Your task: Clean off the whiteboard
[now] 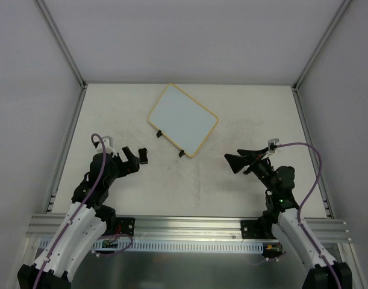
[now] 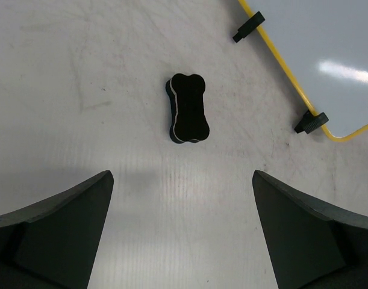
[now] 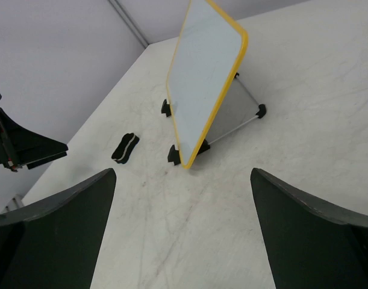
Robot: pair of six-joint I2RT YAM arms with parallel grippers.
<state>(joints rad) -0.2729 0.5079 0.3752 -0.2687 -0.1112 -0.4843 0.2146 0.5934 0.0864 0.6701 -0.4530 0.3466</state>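
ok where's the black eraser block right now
The eraser block lies flat on the table just ahead of the open left claw in its wrist view, left of the whiteboard.

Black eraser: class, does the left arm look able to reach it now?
Probably yes: the eraser lies on bare table straight ahead of the open left gripper, with the whiteboard off to its side.

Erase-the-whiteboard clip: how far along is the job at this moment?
Looks not yet started, though the whiteboard shows no marks in any view, only glare. In hand: nothing. The left gripper and right gripper are both open and empty, and the black eraser lies on the table ahead of the left gripper, clear of the board. Left: apparently all the wiping, as far as these views show.
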